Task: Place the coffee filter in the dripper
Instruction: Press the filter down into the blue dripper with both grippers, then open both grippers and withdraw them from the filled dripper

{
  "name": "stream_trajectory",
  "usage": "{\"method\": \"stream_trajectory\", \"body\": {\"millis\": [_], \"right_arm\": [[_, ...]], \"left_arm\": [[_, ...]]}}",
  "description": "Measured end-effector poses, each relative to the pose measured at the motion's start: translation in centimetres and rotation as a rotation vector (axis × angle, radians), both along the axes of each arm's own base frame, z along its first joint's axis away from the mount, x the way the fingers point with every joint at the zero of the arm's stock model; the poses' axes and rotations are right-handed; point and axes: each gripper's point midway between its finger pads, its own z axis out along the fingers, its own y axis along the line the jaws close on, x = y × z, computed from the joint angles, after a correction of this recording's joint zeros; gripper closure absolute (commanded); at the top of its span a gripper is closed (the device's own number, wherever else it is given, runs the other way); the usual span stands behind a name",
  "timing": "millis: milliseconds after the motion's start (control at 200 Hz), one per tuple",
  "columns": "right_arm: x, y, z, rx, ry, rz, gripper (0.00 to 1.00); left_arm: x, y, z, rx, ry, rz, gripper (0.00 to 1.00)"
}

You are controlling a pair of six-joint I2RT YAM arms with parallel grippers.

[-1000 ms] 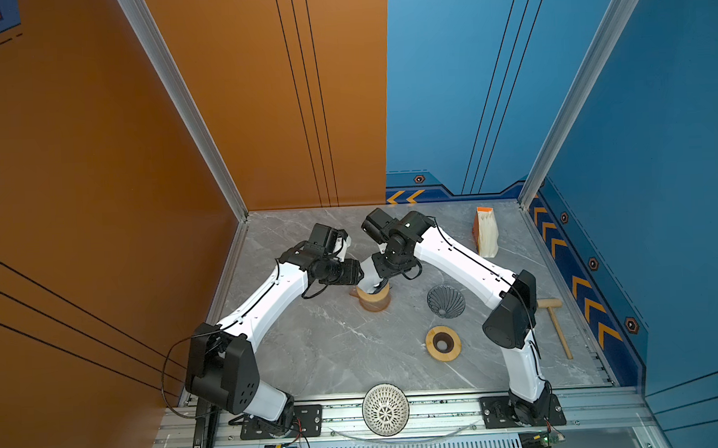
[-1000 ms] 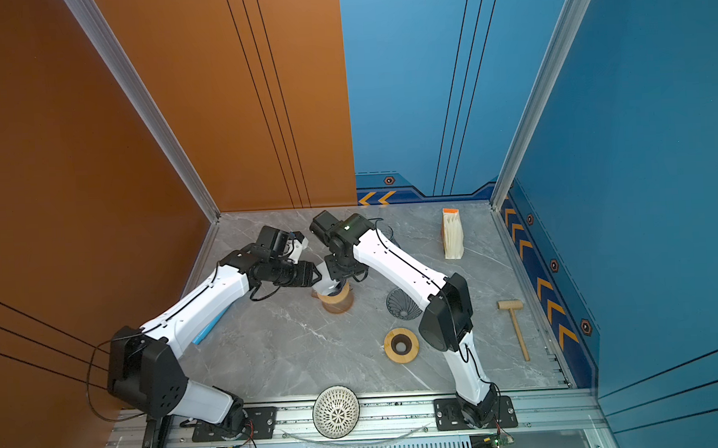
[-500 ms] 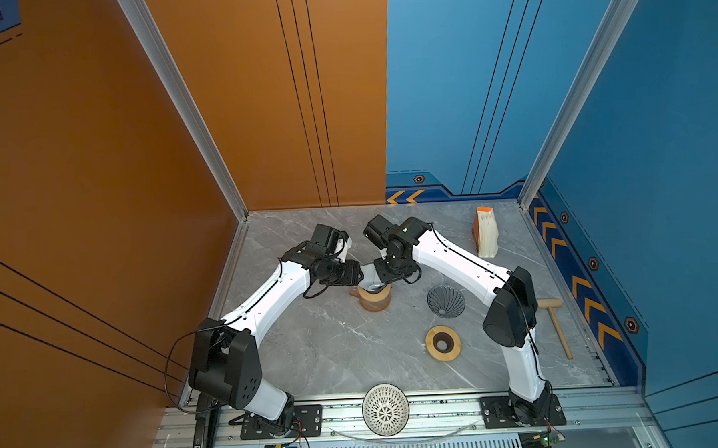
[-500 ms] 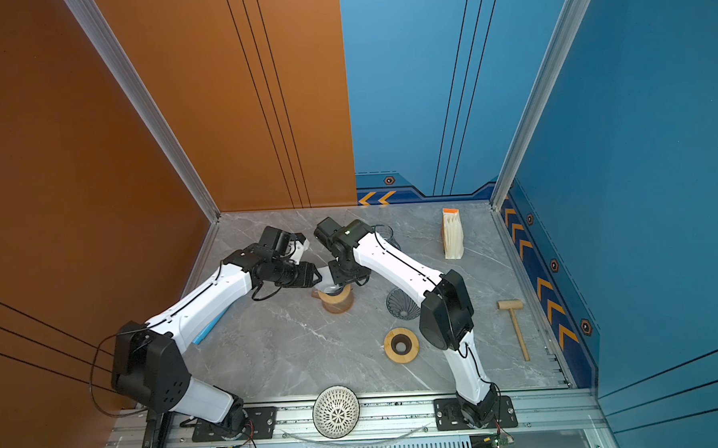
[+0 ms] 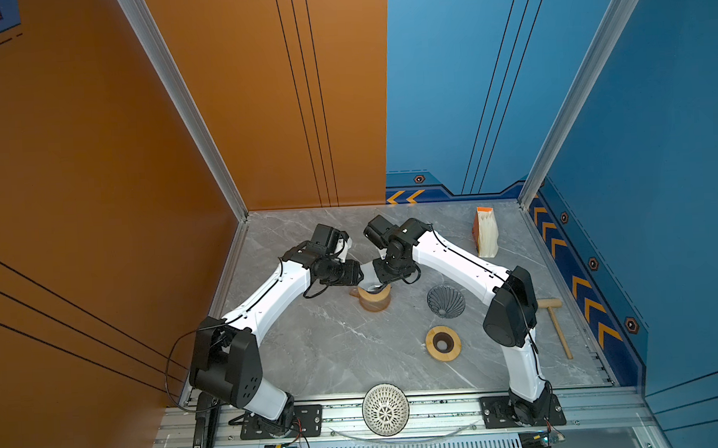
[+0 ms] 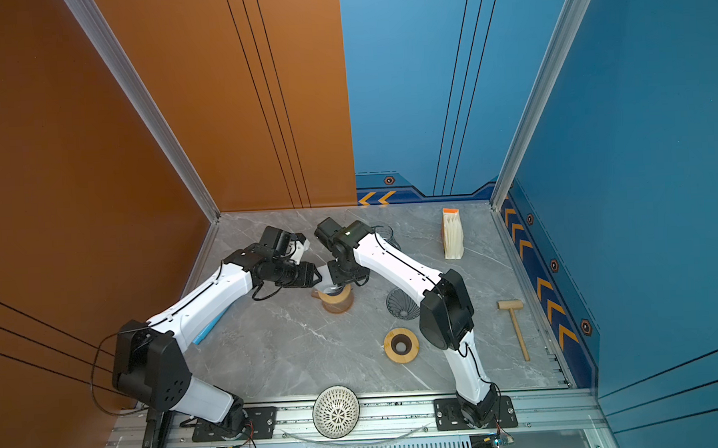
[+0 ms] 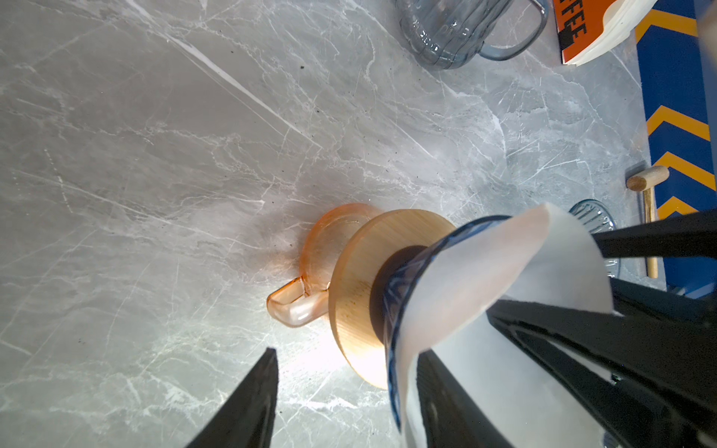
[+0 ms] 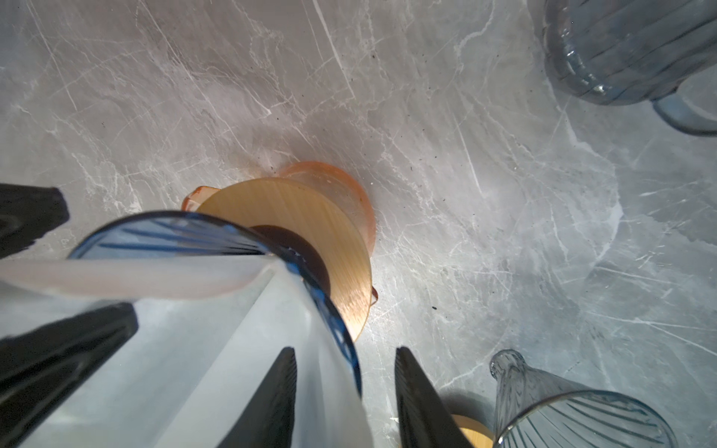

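Observation:
The blue glass dripper [image 7: 392, 322] [image 8: 174, 232] stands on a wooden disc [image 7: 361, 279] over an orange glass mug [image 5: 375, 302] [image 6: 336, 304]. The white coffee filter [image 7: 504, 271] [image 8: 128, 277] sits inside the dripper, its upper edge rising above the rim. My left gripper [image 7: 347, 351] is open and straddles the rim, one finger inside the filter and one outside. My right gripper [image 8: 344, 349] is open too, straddling the opposite side of the rim the same way. In both top views the two wrists meet over the mug and hide most of the dripper.
A second ribbed glass dripper [image 5: 446, 300] lies right of the mug, a wooden ring [image 5: 442, 343] in front of it. A filter pack [image 5: 486, 232], a mallet [image 5: 555, 324], a glass pitcher [image 7: 458, 31] and a white mesh bowl [image 5: 385, 409] stand around.
Both grippers have stayed at the dripper. The right wrist has come down slightly; the filter stays in the dripper.

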Motion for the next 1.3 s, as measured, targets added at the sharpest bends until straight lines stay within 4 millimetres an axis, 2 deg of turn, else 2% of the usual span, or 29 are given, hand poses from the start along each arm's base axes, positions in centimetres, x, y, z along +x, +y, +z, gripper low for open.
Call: {"method": "stream_trajectory", "body": {"millis": [165, 466, 711, 926, 956, 1101, 1297], "right_arm": [[0.0, 0.0, 0.8, 0.030, -0.021, 0.000, 0.52], [0.3, -0.5, 4.4, 0.110, -0.108, -0.006, 0.47], [0.8, -1.4, 6.7, 0.122, -0.208, 0.021, 0.48], [1.9, -4.1, 9.2, 0.117, -0.319, -0.014, 0.48], [2.0, -4.5, 9.5, 0.113, -0.333, -0.017, 0.49], [2.5, -6.7, 9.6, 0.083, -0.361, -0.039, 0.48], [3.3, -9.7, 9.7, 0.053, -0.380, -0.090, 0.48]], "left_arm": [[0.4, -0.2, 0.9, -0.009, -0.021, 0.000, 0.37], [0.3, -0.1, 2.5, -0.024, -0.061, 0.001, 0.30], [0.4, 0.5, 5.6, -0.032, -0.151, 0.019, 0.20], [0.1, 1.2, 9.0, -0.047, -0.260, 0.039, 0.15], [0.1, 1.3, 9.6, -0.052, -0.279, 0.042, 0.10], [-0.1, 1.6, 11.5, -0.071, -0.349, 0.050, 0.06], [-0.2, 2.0, 12.4, -0.084, -0.385, 0.060, 0.03]]}}
